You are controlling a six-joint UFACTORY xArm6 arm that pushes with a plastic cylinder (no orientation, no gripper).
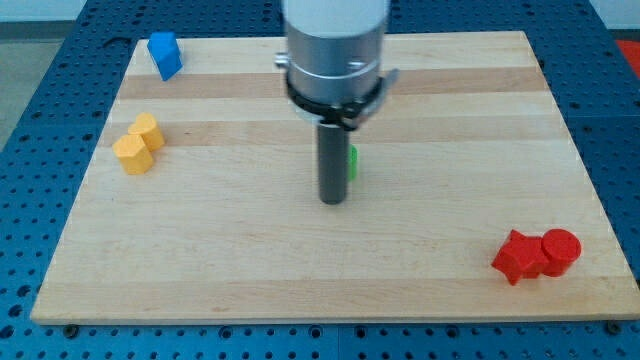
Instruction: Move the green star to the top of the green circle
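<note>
tip point(332, 201): my tip is standing upright near the middle of the table point(450, 120), its very end resting at the board surface.
claw: no claw is showing on this arm, only the rod, so nothing is being clasped or released.
green block point(352, 163): a sliver is peeking out just beside the rod on the view's right, slightly above my tip; the rod is hiding most of it, so I cannot tell whether it is the star or the circle.
blue block point(165, 54): sitting far toward the view's top left of my tip.
yellow blocks point(138, 145): two pieces touching, well to the view's left of my tip.
red star point(518, 256): lying toward the view's bottom right of my tip.
red cylinder point(560, 251): touching the red star's right side.
</note>
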